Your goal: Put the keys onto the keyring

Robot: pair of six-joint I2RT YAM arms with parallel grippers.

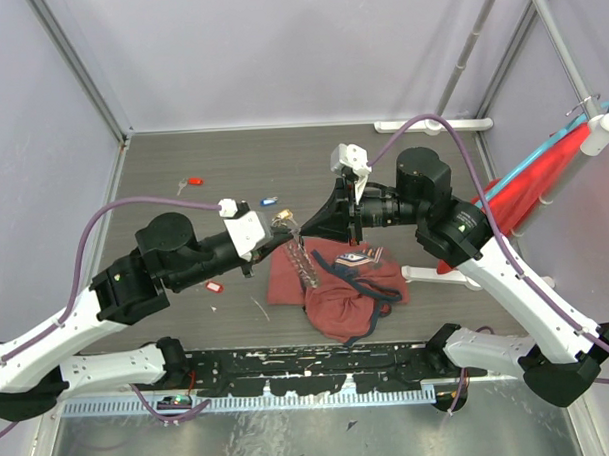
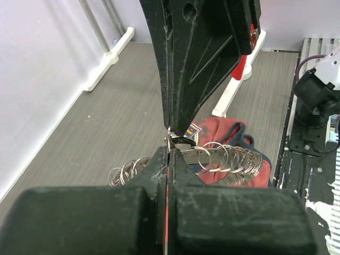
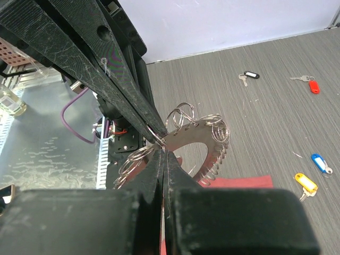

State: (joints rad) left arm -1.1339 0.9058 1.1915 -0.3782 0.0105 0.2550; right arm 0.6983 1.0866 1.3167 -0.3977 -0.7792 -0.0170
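- Two pinches on one keyring (image 3: 197,139): the left gripper (image 1: 282,225) and right gripper (image 1: 319,225) meet tip to tip, both clenched on its rim from opposite sides.
- The keyring, a flat metal band fringed with small split loops, is held in the air high above the far left corner of the bag (image 1: 337,292), with some loops hanging down toward the cloth.
- None of the loose keys (image 3: 305,183) appears to be on it yet. The blue key (image 1: 269,200) lies on the table (image 1: 432,163) just beyond the bag's far left corner, and the red key (image 1: 193,181) lies farther out the same way, well apart from the bag.
- The step in hand looks like steadying the keyring so that one loop can be offered to a key.
- Doing it well probably means one gripper holds the band firm and level while the other lets go alone, so the keyring neither swings nor drops onto the bag.
- The hanging loops could snag on the cloth, so holding the keyring clear of the bag seems wise.
- The keys are small and lie flat, so the coloured tag looks like the easier part to take.
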